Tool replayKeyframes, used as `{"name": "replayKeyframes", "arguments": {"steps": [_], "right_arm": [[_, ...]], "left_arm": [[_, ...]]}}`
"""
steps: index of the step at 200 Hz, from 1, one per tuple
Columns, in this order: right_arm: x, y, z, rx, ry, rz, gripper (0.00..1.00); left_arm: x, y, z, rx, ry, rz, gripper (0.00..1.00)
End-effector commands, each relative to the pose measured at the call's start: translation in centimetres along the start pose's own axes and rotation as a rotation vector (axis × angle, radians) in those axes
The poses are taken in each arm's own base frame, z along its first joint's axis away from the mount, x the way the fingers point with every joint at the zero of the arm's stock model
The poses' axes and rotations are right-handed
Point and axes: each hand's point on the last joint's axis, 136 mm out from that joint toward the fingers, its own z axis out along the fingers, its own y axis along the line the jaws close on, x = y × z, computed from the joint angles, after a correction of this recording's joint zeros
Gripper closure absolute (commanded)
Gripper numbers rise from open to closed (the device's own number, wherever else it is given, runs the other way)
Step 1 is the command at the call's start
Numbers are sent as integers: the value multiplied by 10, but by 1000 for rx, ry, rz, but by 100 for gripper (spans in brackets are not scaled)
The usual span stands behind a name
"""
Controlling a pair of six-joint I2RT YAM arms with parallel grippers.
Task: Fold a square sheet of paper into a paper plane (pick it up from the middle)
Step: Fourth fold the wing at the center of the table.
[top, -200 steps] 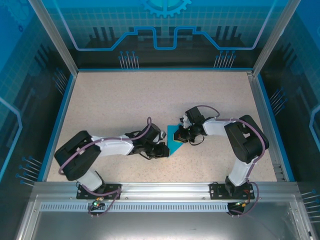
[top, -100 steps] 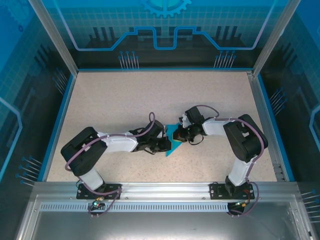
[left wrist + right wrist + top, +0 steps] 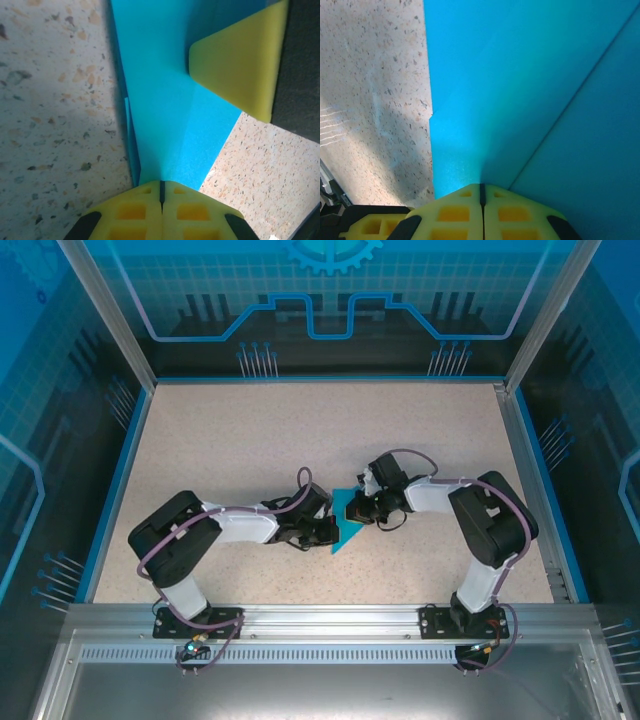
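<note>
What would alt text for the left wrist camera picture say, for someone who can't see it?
A folded teal sheet of paper lies on a speckled table, narrowing toward the left gripper, whose yellow fingertips are shut together at its near end. The yellow tip of the right gripper rests on the paper at upper right.
</note>
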Motion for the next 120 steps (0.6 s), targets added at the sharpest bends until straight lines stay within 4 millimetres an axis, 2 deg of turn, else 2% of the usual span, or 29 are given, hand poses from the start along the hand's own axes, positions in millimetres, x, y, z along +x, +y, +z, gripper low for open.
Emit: {"name": "replayKeyframes", "arguments": {"steps": [1,36,65,103,120], "right_arm": [[11,4,-3,22,7,-49,94],[23,-4,8,20,47,-35,94],[25,-8,16,19,71,-16,94],[27,-17,13,67,69,-10,94],[27,-19,13,79,70,-10,94]], "left_arm": [[11,19,3,-69,46,-18,98],[8,14,0,-53,35,-9,99],[3,4,-4,-28,24,9,99],[-19,-28,-18,63,-53,54,93],[-28,-36,-17,78,-72,70,91]]}}
